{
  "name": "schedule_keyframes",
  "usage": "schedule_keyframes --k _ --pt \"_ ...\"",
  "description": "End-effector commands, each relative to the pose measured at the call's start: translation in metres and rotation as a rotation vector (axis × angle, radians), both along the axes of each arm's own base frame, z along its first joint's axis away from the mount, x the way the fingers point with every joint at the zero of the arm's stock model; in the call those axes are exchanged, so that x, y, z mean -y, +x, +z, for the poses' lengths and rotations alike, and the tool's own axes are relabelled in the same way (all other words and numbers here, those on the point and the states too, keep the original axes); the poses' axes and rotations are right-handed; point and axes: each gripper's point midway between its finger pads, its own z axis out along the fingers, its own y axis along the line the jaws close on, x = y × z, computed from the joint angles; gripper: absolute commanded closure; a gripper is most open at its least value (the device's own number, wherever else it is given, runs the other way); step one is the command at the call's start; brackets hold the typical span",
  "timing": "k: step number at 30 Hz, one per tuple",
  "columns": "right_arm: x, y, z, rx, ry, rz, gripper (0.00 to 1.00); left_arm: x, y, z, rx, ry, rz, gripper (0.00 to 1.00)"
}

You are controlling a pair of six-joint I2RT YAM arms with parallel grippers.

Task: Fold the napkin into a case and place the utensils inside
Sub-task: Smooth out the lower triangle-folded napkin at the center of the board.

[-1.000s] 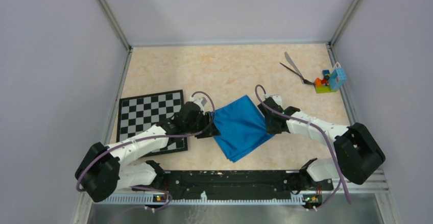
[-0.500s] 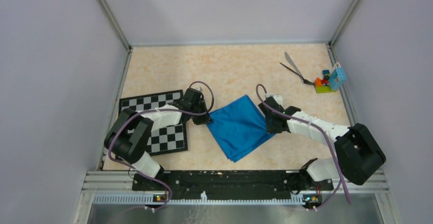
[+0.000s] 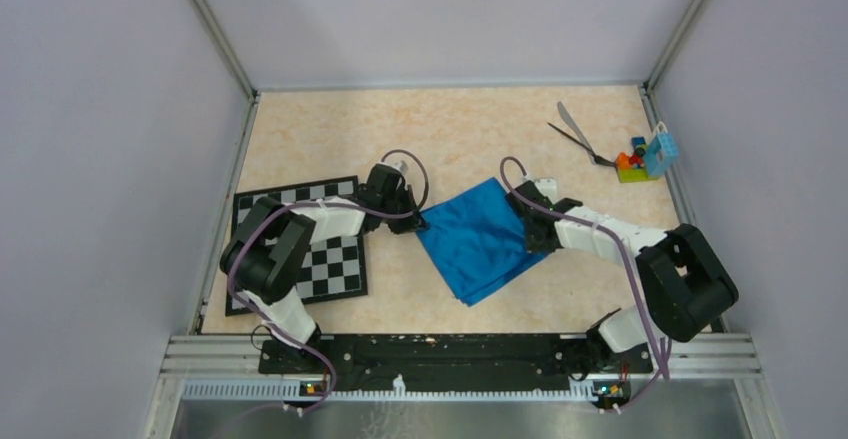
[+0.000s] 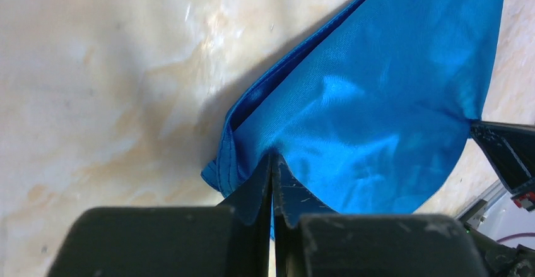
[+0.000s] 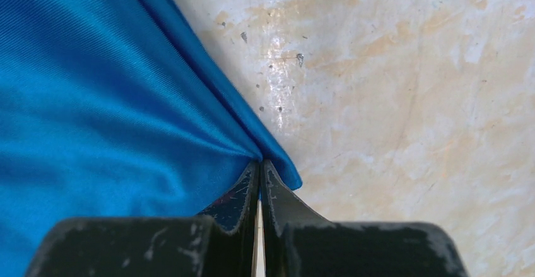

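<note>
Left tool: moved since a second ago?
Yes. The left tool shifted slightly toward the far wall, along the chessboard's right edge, and is shut on the napkin's left corner.

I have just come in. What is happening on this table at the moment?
Two robot arms are handling a blue napkin that lies in layers on the table. The left gripper is shut on its left corner, and the right gripper is shut on the opposite edge. The cloth is not yet a narrow case. The two utensils lie at the far right, beside some toy blocks. A chessboard lies on the left.
</note>
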Motion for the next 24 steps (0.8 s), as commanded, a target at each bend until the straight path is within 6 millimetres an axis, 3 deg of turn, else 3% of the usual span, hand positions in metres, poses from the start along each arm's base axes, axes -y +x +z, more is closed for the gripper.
schedule_keyframes --k 1,3,7,10,13,16,19,24 --pt "-0.017 0.014 0.016 0.031 0.136 0.02 1.0 -0.022 0.001 -0.034 -0.061 0.156 -0.018 0.95" --pt "-0.022 0.013 0.015 0.004 0.215 0.035 0.95 -0.02 0.015 -0.031 -0.053 0.167 -0.036 0.95" --pt "-0.034 0.01 0.024 -0.029 0.328 0.067 0.68 -0.016 0.045 -0.02 -0.01 0.21 -0.076 0.93" --pt "-0.039 0.014 0.036 -0.007 0.51 0.049 0.61 -0.012 0.064 0.002 0.05 0.231 -0.111 0.88" --pt "-0.027 0.019 0.041 0.045 0.626 -0.001 0.54 -0.005 0.077 0.026 0.092 0.232 -0.147 0.81" --pt "-0.021 0.018 0.031 0.024 0.723 -0.036 0.54 0.003 0.078 0.053 0.117 0.19 -0.167 0.66" --pt "-0.022 0.015 0.018 -0.004 0.738 -0.032 0.59 0.02 0.066 0.084 0.158 0.095 -0.199 0.55" --pt "-0.019 0.008 0.003 -0.02 0.72 -0.039 0.79 0.062 0.022 0.11 0.168 -0.006 -0.31 0.41"
